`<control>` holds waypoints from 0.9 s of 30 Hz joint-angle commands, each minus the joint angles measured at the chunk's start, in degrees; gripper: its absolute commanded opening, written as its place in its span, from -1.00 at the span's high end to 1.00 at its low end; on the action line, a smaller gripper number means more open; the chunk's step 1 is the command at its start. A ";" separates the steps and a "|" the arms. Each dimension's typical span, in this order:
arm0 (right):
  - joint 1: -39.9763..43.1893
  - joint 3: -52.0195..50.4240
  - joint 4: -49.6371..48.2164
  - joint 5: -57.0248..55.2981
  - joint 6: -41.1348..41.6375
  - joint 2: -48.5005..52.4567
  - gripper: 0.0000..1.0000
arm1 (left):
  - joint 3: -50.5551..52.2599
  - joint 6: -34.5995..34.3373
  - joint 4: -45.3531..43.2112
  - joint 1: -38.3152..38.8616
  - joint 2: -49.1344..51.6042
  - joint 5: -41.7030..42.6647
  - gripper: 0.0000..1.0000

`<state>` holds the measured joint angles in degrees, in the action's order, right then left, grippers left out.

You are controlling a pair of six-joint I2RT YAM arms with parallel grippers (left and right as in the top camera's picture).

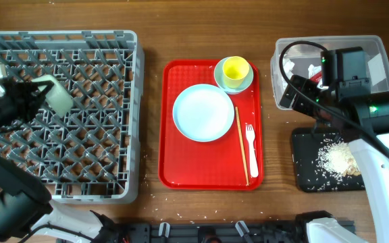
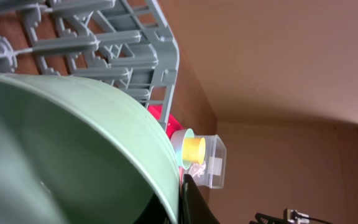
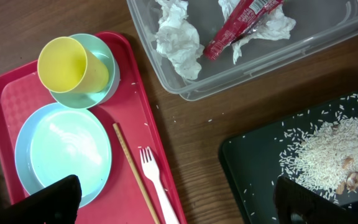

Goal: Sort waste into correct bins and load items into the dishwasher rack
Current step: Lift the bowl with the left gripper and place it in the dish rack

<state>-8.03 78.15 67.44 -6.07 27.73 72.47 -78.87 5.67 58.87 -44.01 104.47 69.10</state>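
My left gripper [image 1: 31, 96] is shut on the rim of a pale green bowl [image 1: 55, 96] and holds it tilted over the left part of the grey dishwasher rack [image 1: 113, 47]. In the left wrist view the bowl [image 2: 61, 149] fills the lower left of the frame. The red tray holds the plate [image 1: 203, 112], the yellow cup [image 1: 236, 70] standing in the second bowl [image 1: 221, 79], the chopstick [image 1: 241, 145] and the white fork [image 1: 251, 148]. My right gripper [image 3: 179, 205] is open and empty, high above the table between the clear tub [image 1: 381, 54] and the black tray [image 1: 306, 172].
The tub holds crumpled tissue [image 3: 178, 42] and the red wrapper [image 3: 241, 25]. Rice [image 3: 328, 155] is heaped on the black tray, with loose grains on the wood [image 3: 194, 112]. The red tray [image 1: 181, 172] lies between rack and bins.
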 commanded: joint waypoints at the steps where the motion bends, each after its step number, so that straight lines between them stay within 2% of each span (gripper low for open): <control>1: 0.09 0.33 -0.15 -0.74 -0.70 -0.20 -0.99 | 3.19 1.62 -0.61 -0.15 0.35 0.92 0.92; 10: 0.09 0.33 -0.15 -0.74 -0.70 -0.20 -1.00 | 3.63 1.38 0.24 -3.02 0.35 -0.63 0.92; 13: 0.09 0.33 -0.15 -0.74 -0.72 -0.20 -0.99 | 3.63 1.40 0.81 -5.62 0.35 -2.14 0.77; 14: 0.09 0.33 -0.15 -0.74 -0.72 -0.20 -0.99 | 3.63 1.40 0.98 -6.38 0.35 -3.67 0.67; 15: 0.09 0.33 -0.15 -0.74 -0.70 -0.20 -1.00 | 3.63 1.40 1.40 -7.43 0.35 -6.34 0.38; 17: 0.09 0.33 -0.15 -0.74 -0.70 -0.20 -0.99 | 3.63 1.38 1.77 -8.02 0.35 -7.72 0.10; 18: 0.09 0.33 -0.15 -0.74 -0.70 -0.20 -0.99 | 3.63 1.40 1.84 -8.04 0.35 -7.76 -0.13; 19: 0.09 0.33 -0.15 -0.74 -0.70 -0.20 -0.99 | 3.63 1.40 1.84 -8.02 0.35 -7.76 -0.18; 22: 0.09 0.33 -0.15 -0.74 -0.72 -0.20 -1.00 | 3.61 1.31 1.77 -8.02 0.33 -11.52 -0.17; 24: 0.09 0.33 -0.15 -0.74 -0.70 -0.20 -0.99 | 3.54 -2.29 0.90 -8.04 0.33 -16.50 -0.14; 25: 0.09 0.33 -0.15 -0.74 -0.70 -0.20 -0.99 | 3.02 -5.09 0.55 -8.04 0.33 -22.75 -0.14; 27: 0.09 0.33 -0.15 -0.74 -0.72 -0.20 -0.99 | 1.60 -5.22 1.62 -8.04 0.28 -29.09 -0.11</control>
<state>-8.03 78.15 67.44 -6.07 27.73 72.47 -75.75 3.68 59.79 -52.07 104.47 53.08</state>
